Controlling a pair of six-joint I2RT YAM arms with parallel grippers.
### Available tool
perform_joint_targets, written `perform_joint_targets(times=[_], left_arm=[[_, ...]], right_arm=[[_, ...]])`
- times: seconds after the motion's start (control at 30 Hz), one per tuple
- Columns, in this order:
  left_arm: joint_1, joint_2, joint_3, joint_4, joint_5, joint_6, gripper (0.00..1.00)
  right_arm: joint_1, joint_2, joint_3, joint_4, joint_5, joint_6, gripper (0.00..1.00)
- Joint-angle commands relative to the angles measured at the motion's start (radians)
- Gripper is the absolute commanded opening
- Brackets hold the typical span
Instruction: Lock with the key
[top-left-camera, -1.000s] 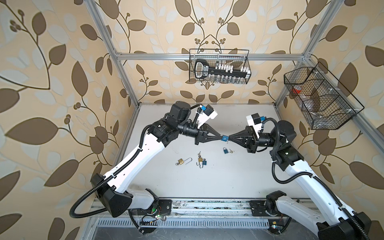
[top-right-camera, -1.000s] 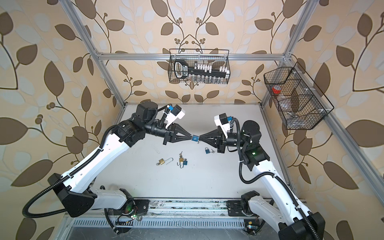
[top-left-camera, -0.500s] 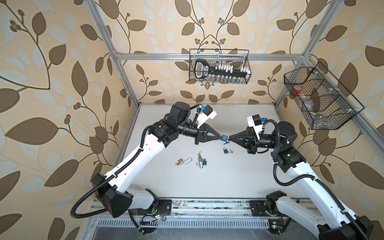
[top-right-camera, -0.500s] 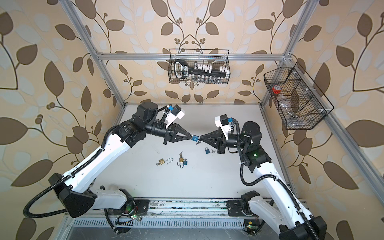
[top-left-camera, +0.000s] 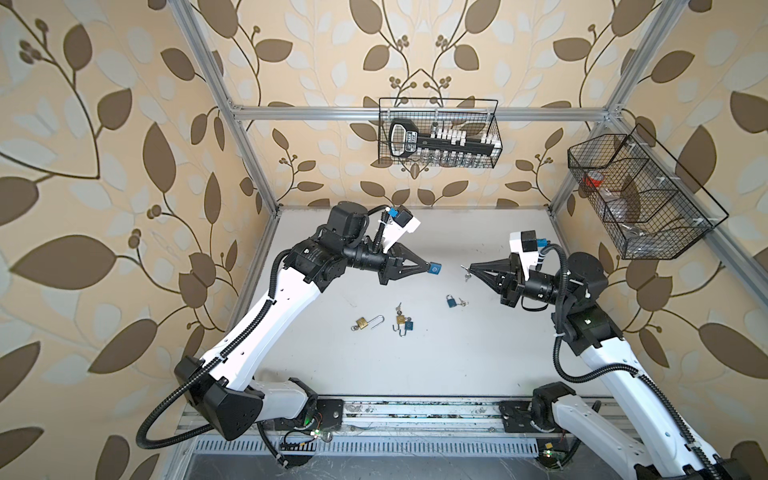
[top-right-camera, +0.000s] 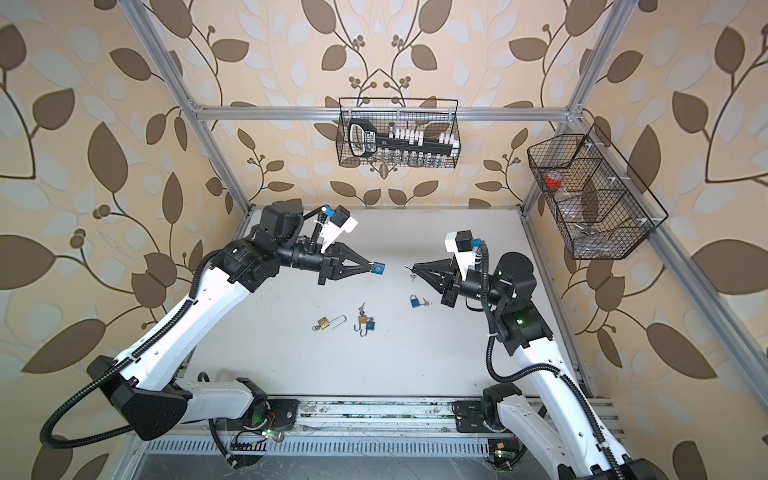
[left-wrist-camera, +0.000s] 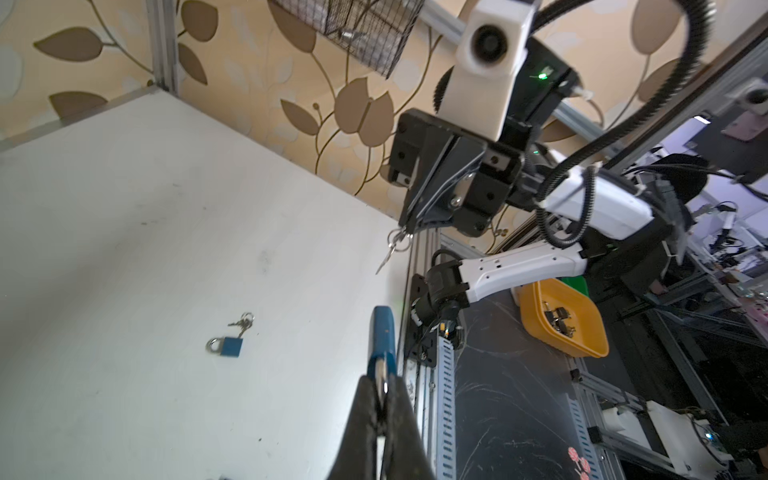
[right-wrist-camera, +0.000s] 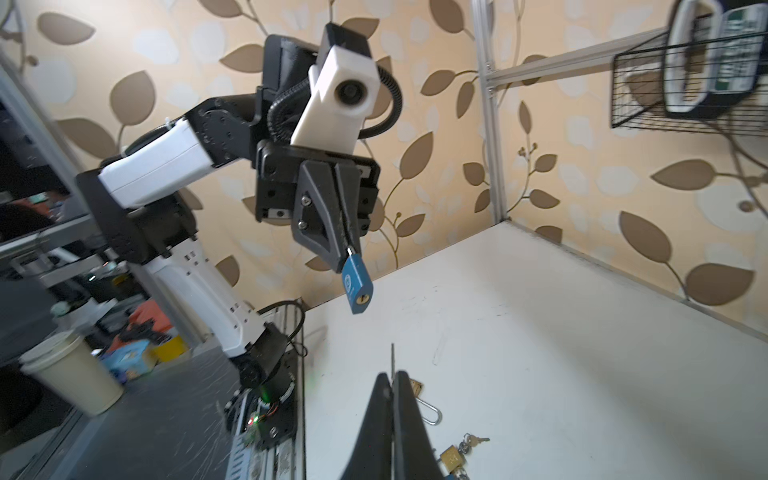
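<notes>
Top views: left gripper (top-left-camera: 427, 268) clenched on blue padlock (top-left-camera: 434, 270) by its shackle, right gripper (top-left-camera: 472, 267) pinching key (top-left-camera: 466, 273). I see the key now clear at the padlock's 3 o'clock, mid-air; they met a second ago.

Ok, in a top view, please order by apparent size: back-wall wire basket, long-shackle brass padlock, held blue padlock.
Largest: wire basket.
Then: brass padlock, shackle included.
Smallest: held blue padlock, although it is above the table, nearer the camera.
</notes>
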Motion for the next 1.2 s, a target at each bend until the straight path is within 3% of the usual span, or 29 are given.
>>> perform_joint_targets(times=[0.0,0.1,0.23,0.33,0.57,0.67,0.8,1.17], left_arm=[[-0.036,0.077,0.050,-0.129,-0.131,0.075,0.00],[-0.104,0.170,0.076,-0.202,-0.257,0.118,0.00],[-0.166,0.285,0.111,-0.277,-0.366,0.170,0.00],[-0.188,0.366,0.143,-0.318,-0.403,0.182,0.00],[-0.219,0.535,0.199,-0.380,-0.429,0.235,0.00],[-0.224,0.595,0.224,-0.405,-0.477,0.264,0.00],[-0.224,0.689,0.304,-0.481,-0.538,0.315,0.00],[-0.224,0.869,0.437,-0.560,-0.550,0.377,0.00]], right_arm=[[-0.004,-0.011,-0.063,-0.031,0.287,0.065,0.00],[-0.006,0.015,-0.109,-0.102,0.475,0.135,0.00],[-0.021,0.049,-0.188,-0.130,0.543,0.215,0.00],[-0.050,0.084,-0.223,-0.134,0.517,0.267,0.00],[-0.260,0.193,-0.266,-0.132,0.322,0.364,0.00],[-0.315,0.188,-0.277,-0.129,0.330,0.367,0.00],[-0.324,0.155,-0.290,-0.127,0.360,0.366,0.00],[-0.323,0.168,-0.291,-0.145,0.354,0.367,0.00]])
